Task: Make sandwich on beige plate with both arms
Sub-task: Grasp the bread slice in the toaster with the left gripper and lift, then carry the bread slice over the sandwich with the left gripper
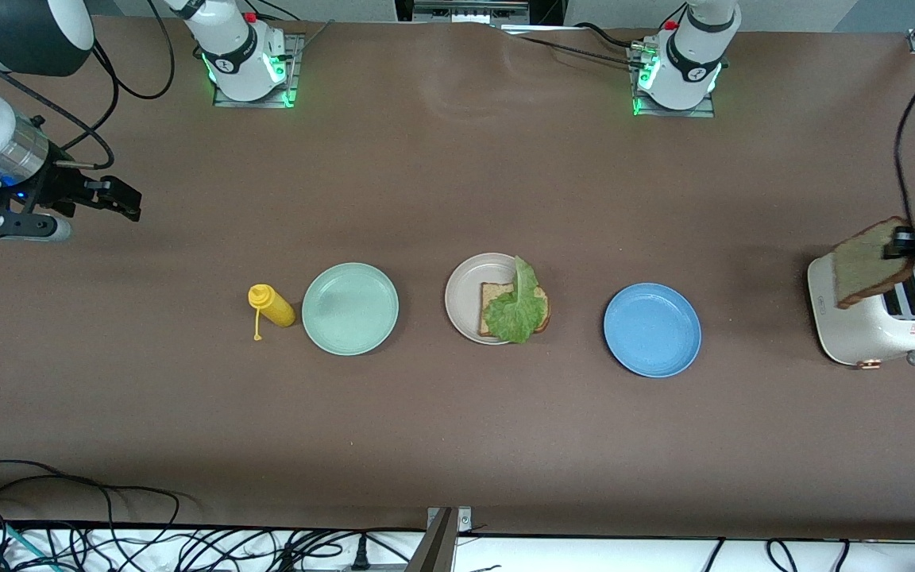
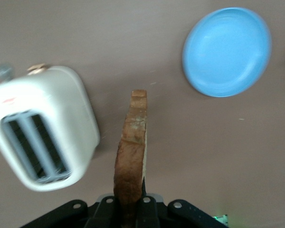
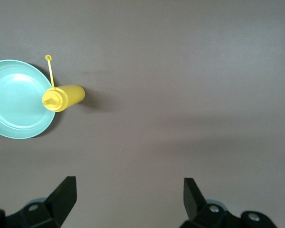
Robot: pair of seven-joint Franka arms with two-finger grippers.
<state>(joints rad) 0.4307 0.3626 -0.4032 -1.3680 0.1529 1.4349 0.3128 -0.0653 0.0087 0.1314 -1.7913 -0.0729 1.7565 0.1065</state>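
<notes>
The beige plate (image 1: 465,287) sits mid-table with one brown bread slice (image 1: 492,295) on it and a ruffled green lettuce leaf (image 1: 515,306) lying over the slice. A second bread slice (image 1: 870,262) (image 2: 131,156) hangs over the white toaster (image 1: 874,322), with my left gripper (image 1: 906,242) (image 2: 129,209) shut on its edge. My right gripper (image 1: 120,199) (image 3: 129,192) waits open over bare table at the right arm's end, with nothing between its fingers.
A mint-green plate (image 1: 350,308) (image 3: 14,99) and a yellow squeeze bottle (image 1: 271,305) (image 3: 62,98) lie toward the right arm's end. A blue plate (image 1: 652,330) (image 2: 226,51) lies between the beige plate and the toaster (image 2: 42,128). Cables run along the table's near edge.
</notes>
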